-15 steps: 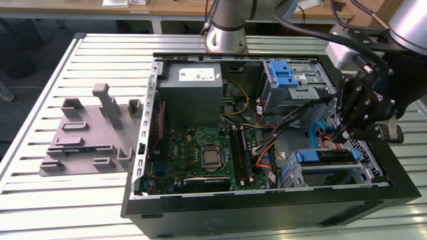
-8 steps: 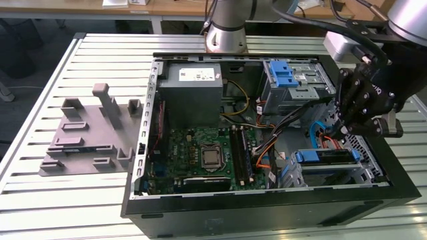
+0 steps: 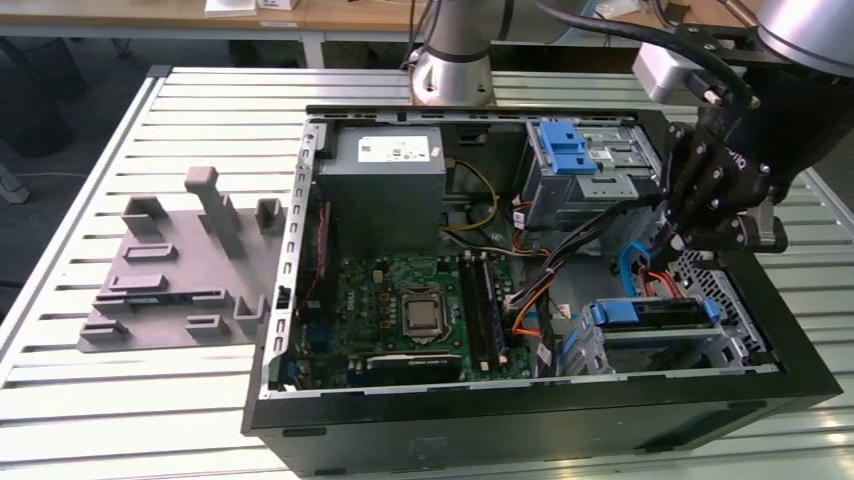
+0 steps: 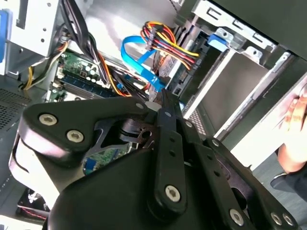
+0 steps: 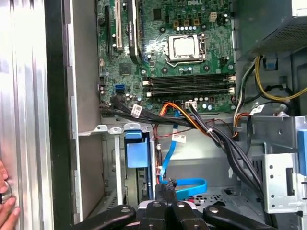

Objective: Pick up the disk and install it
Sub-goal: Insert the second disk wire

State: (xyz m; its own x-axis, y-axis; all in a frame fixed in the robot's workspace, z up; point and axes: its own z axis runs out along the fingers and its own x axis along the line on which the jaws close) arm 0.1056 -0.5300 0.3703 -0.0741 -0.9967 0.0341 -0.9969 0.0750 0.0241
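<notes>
The disk [image 3: 650, 313], with blue side rails, sits in the lower bay at the near corner of the open computer case on the exterior view's right. In the first wrist view its blue end [image 5: 136, 154] shows between the bay's metal walls. My gripper [image 3: 675, 243] hangs inside the case just above and behind that bay, apart from the disk. The fingertips [image 5: 165, 188] are pressed together and hold nothing. They sit next to a flat blue cable [image 5: 188, 187]. In the second wrist view the gripper [image 4: 163, 98] points toward the same blue cable [image 4: 139, 60].
The case holds a motherboard [image 3: 414, 300], a grey power-supply box [image 3: 387, 175] and a drive cage with a blue latch [image 3: 581, 152]. Orange and black cables [image 5: 201, 124] cross the middle. A grey fixture [image 3: 174, 270] lies on the slatted table. A person's hand [image 5: 5, 201] rests by the case.
</notes>
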